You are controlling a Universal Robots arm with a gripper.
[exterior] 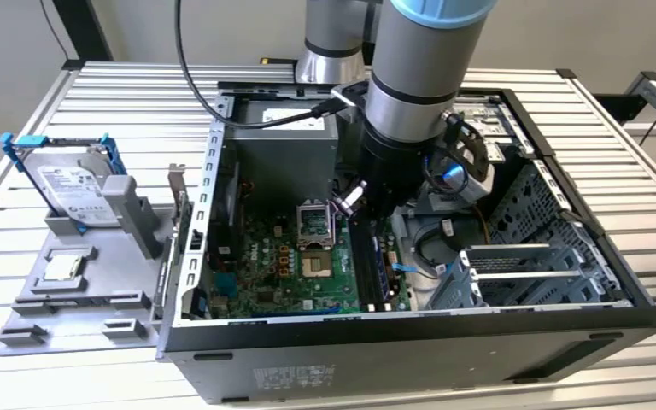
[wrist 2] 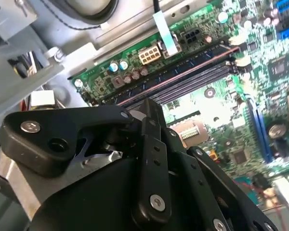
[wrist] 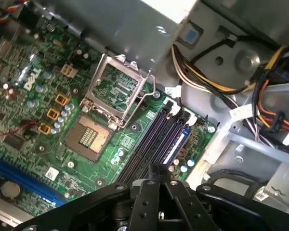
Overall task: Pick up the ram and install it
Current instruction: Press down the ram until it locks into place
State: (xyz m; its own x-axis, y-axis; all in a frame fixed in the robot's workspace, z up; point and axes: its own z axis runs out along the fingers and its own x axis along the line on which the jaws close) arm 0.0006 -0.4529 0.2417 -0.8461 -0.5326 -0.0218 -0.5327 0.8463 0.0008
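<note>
Arm is reaching down into the open computer case [exterior: 556,256], with the gripper [exterior: 365,198] low over the motherboard [exterior: 288,265], right above the memory slots [wrist: 159,139]. In both wrist views the black fingers [wrist: 151,192] look drawn together at the tips, but the tips are mostly hidden behind the gripper body, so can't tell if they are clamped on anything. The ram [wrist: 176,144]: a blue-edged stick appears to sit in 1 of the slots in the first wrist view, just past the fingertips; whether it is fully seated or still gripped isn't clear. The open cpu socket [wrist: 89,137] with its raised metal latch frame [wrist: 118,89] is just beside the slots. On the tray outside the case sit a hard drive [exterior: 72,184] in a blue bracket and a small processor chip [exterior: 62,266], both well apart from the gripper. Risks, as judgement: stick tilted in the slot and pressed down could bend or jam; end clips not latching leaves it half-seated; fingers could catch the cables [wrist: 207,82] near the slot end or knock the latch frame.
</note>
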